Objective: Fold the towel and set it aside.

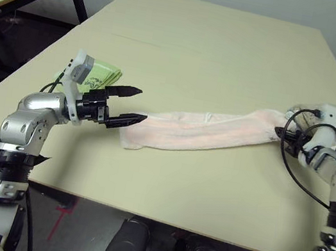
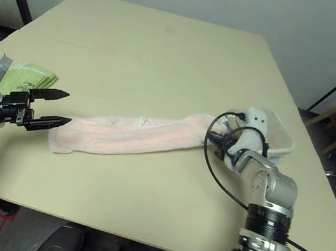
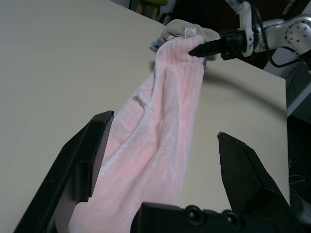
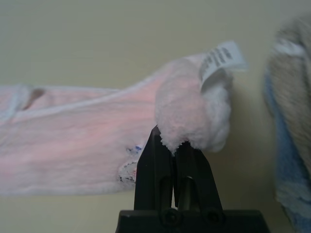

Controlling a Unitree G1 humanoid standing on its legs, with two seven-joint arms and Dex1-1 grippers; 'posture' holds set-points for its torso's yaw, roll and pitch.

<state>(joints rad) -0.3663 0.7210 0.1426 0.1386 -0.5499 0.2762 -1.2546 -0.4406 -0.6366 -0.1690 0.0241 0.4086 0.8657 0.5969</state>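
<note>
Pink towel (image 1: pixel 199 133) lies stretched in a long rumpled strip across the table (image 1: pixel 187 51), between both arms. Right gripper (image 4: pixel 176 145) is pinched shut on the tagged end, beside the beige and blue towels (image 4: pixel 291 121). Left gripper (image 1: pixel 134 104) is spread wide, hovering above the free end without touching it. Looks light, soft, floppy; will sag and bunch, so grab the loose end's corner edge.
</note>
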